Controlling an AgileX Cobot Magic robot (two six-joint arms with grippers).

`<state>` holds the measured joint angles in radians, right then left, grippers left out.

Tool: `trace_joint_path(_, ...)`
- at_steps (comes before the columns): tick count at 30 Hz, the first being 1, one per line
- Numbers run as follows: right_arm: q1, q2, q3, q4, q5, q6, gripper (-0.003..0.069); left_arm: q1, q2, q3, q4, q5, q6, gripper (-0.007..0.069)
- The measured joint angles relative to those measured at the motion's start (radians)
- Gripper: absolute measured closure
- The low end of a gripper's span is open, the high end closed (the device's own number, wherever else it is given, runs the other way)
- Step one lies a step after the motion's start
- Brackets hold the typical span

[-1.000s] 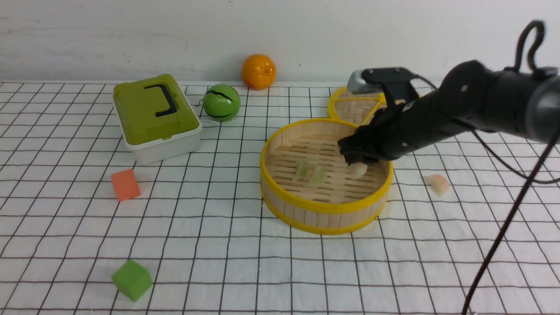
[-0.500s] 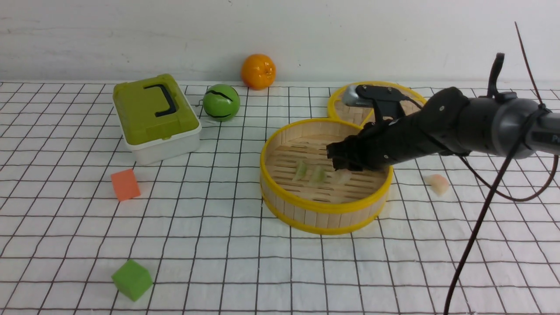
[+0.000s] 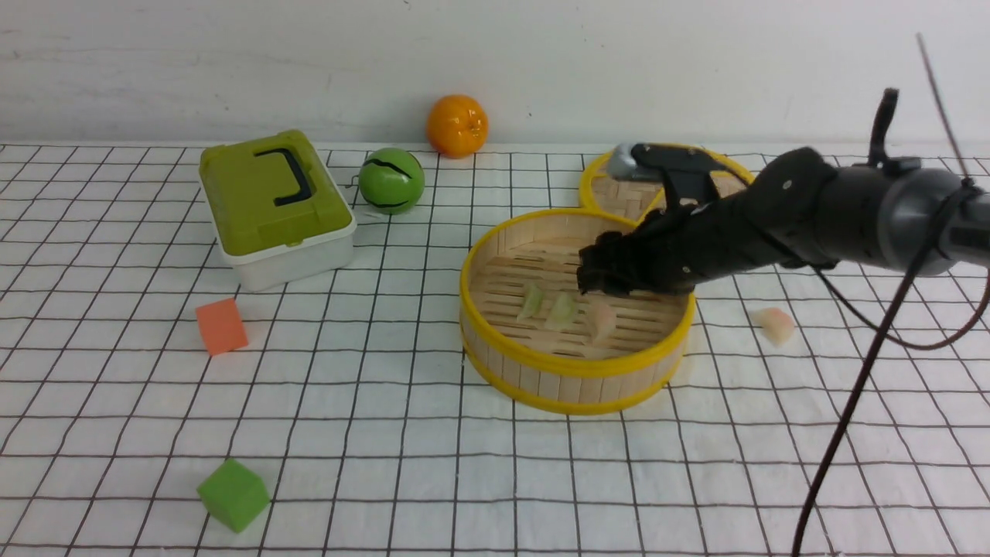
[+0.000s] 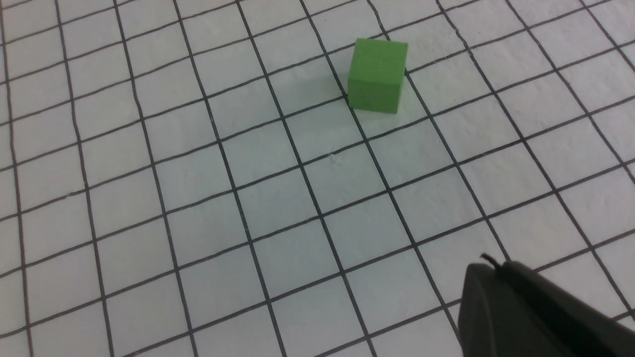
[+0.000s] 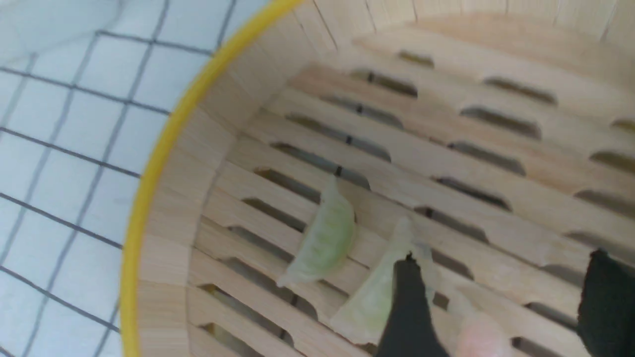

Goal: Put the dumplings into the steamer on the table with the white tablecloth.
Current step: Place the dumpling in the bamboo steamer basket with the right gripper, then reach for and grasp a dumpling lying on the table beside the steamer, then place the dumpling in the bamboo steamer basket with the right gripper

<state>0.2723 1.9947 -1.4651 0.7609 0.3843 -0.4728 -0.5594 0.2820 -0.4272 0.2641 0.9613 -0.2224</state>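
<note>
Three dumplings (image 3: 562, 311) in the steamer (image 3: 574, 365), one out; right jaws wide.
Front view: you have the steamer on the white tablecloth (image 3: 387, 402), holding two green pieces (image 3: 531, 302) side by side plus a pink dumpling (image 3: 602, 319), long axes running roughly near-to-far; right gripper (image 3: 597, 280) hovers just above them; the fourth dumpling (image 3: 775, 326) lies on cloth right of the steamer, woven lid (image 3: 623, 193) behind, pale wall (image 3: 696, 70) beyond. Left wrist view: left gripper (image 4: 516, 307) closed, green cube (image 4: 378, 74) nearby. Right wrist view: jaws spread wide, gripping nothing; the pink dumpling lies loose on the slats between the fingers (image 5: 407, 307).
</note>
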Motion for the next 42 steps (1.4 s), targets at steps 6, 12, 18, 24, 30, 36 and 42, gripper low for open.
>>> trace_joint_path(6, -0.160, -0.143, -0.007, -0.175, 0.097, 0.000, 0.0201, 0.000, 0.000, 0.019, 0.013, -0.045, -0.001, 0.0630)
trace_joint_path(12, -0.271, -0.042, -0.006, -0.366, 0.185, 0.000, 0.0201, 0.000, 0.000, 0.047, 0.025, -0.071, -0.002, 0.0627)
trace_joint_path(18, -0.268, 0.062, -0.006, -0.377, 0.167, 0.000, 0.0225, 0.000, 0.000, 0.048, 0.026, -0.083, -0.002, 0.0624)
trace_joint_path(24, -0.262, 0.115, -0.006, -0.371, 0.113, -0.004, 0.0374, 0.000, 0.000, 0.048, 0.026, -0.096, -0.002, 0.0621)
trace_joint_path(30, -0.262, 0.104, -0.007, -0.371, 0.134, -0.006, 0.0474, 0.000, 0.000, 0.048, 0.026, -0.098, -0.002, 0.0617)
trace_joint_path(36, -0.260, 0.000, -0.006, -0.343, 0.161, 0.002, 0.0474, 0.000, 0.000, 0.048, 0.027, -0.099, -0.002, 0.0611)
trace_joint_path(42, -0.177, -0.130, -0.007, -0.145, 0.182, 0.015, 0.0474, 0.000, 0.000, 0.048, 0.027, -0.111, -0.002, 0.0607)
